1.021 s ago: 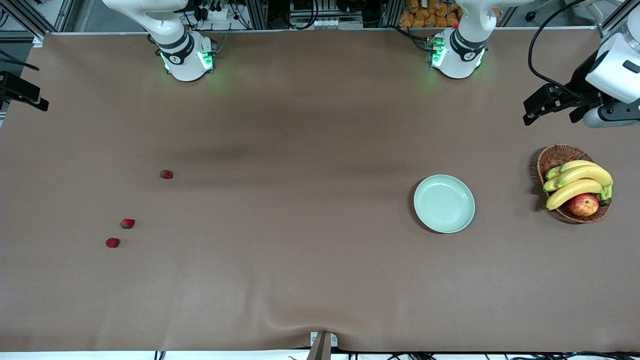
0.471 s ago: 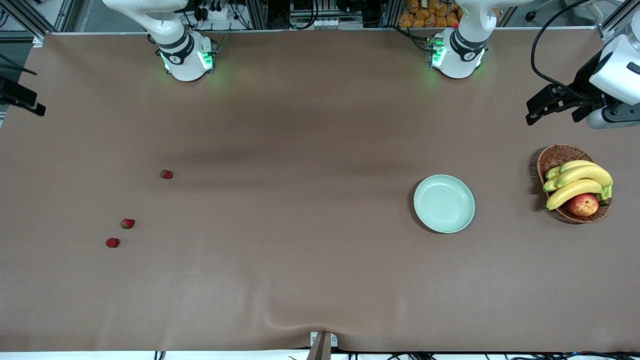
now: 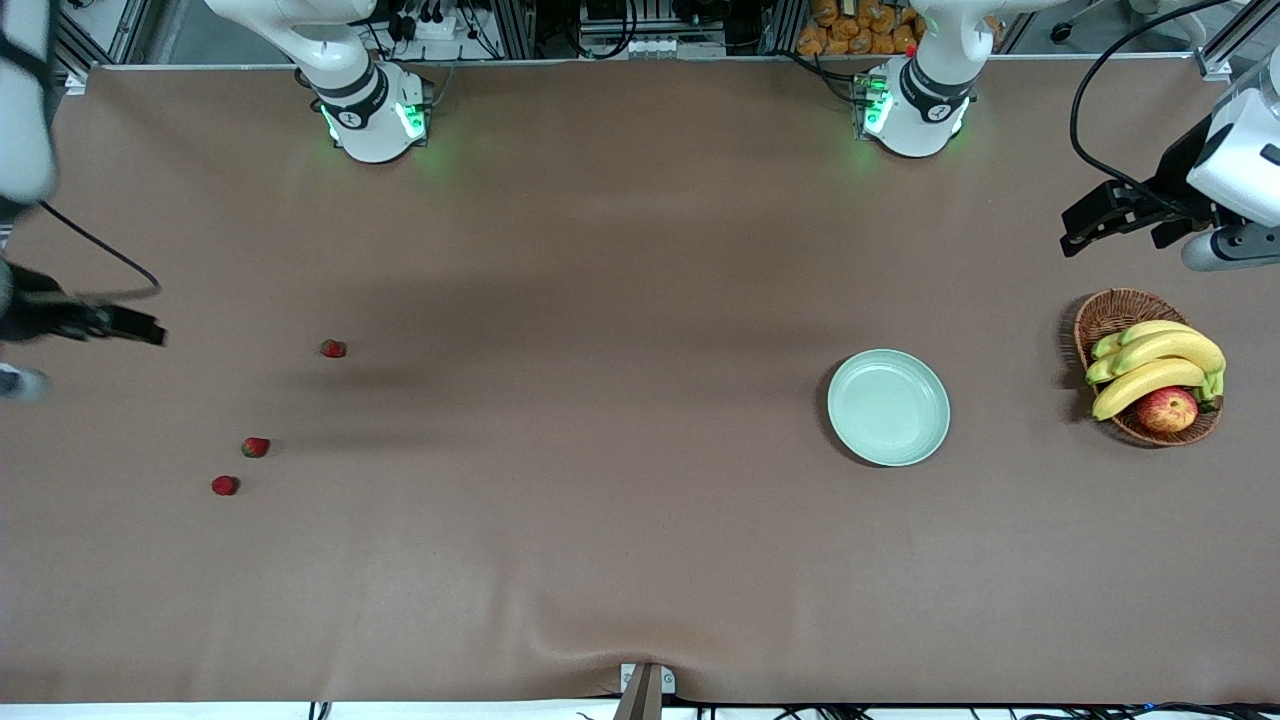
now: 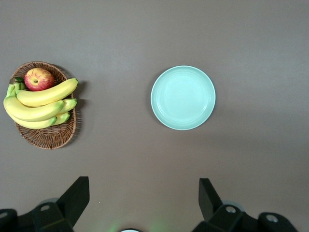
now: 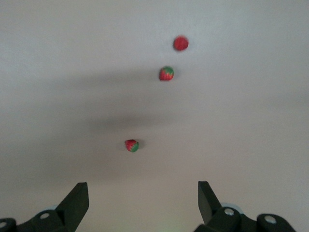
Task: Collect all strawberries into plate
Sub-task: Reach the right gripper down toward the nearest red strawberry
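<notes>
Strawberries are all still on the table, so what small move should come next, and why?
Probably lower the open right gripper toward the nearest strawberry: all three lie at its end, the plate holds nothing, and the left gripper waits near it.

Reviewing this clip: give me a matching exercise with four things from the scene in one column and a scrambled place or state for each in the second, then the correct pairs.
Things:
1. plate
2. apple
3. right pincer
4. strawberries

Places or states:
A. in the wicker basket, beside the bananas
B. loose on the table toward the right arm's end
C. open, up over the table by the berries
D. bare, lying between the berries and the basket

Pairs: 1-D, 2-A, 3-C, 4-B
</notes>
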